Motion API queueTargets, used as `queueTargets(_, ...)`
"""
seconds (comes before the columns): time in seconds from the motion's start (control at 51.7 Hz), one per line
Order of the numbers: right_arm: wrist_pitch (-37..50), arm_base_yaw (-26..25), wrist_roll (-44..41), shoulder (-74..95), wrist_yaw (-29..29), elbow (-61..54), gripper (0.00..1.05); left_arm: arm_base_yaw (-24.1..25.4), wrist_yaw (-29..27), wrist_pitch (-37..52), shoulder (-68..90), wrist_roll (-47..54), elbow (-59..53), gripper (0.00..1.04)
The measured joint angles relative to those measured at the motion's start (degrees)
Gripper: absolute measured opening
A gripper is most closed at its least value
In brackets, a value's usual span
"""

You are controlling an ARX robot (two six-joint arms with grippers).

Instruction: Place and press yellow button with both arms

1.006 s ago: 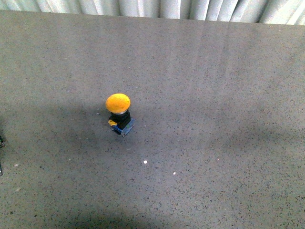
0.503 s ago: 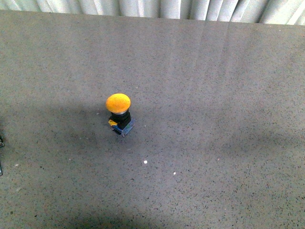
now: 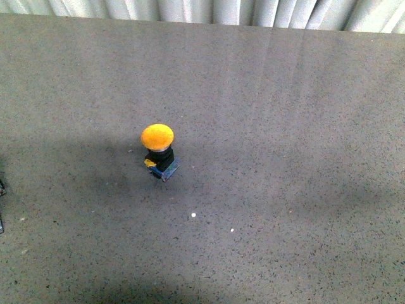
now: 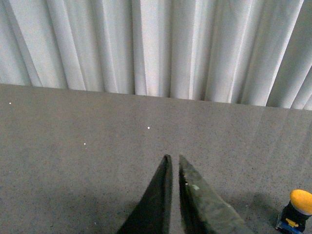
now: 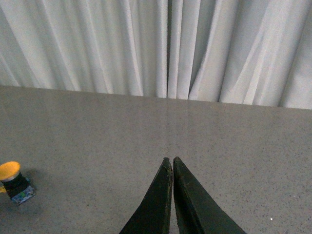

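The yellow button (image 3: pixel 157 138) stands upright on the grey table (image 3: pixel 285 126), left of the middle in the front view, with its domed cap above a black collar and a small blue-grey base with a yellow tab. Of my arms, only the left gripper's tip shows in the front view. In the left wrist view my left gripper (image 4: pixel 173 157) is shut and empty above bare table, and the button (image 4: pixel 300 202) sits well off to its side. In the right wrist view my right gripper (image 5: pixel 171 159) is shut and empty, and the button (image 5: pixel 9 170) is far off at the picture's edge.
A pleated white curtain (image 3: pixel 209 9) hangs behind the table's far edge and also shows in the left wrist view (image 4: pixel 156 48). The tip of my left gripper peeks in at the front view's left edge. Two white specks (image 3: pixel 193 215) lie in front of the button.
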Motion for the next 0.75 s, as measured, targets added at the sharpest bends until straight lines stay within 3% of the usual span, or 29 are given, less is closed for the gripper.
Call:
queueTargets(0.116,0.0,0.0,0.0,-0.04,0.0,0.0,0.23,0.0,0.0,0.0,0.0,0.0,0.0,0.3)
queueTargets(0.406,0.0,0.0,0.0,-0.04,0.0,0.0,0.89,0.0,0.0,0.0,0.0,0.0,0.0,0.97)
queueTargets(0.465,0.0,0.0,0.02,-0.04,0.0,0.0,0.97,0.0,0.0,0.0,0.0,0.15,0.0,0.95)
queueTargets(0.755,0.0,0.0,0.0,-0.04,0.0,0.0,0.96,0.0,0.0,0.0,0.0,0.15,0.0,0.96)
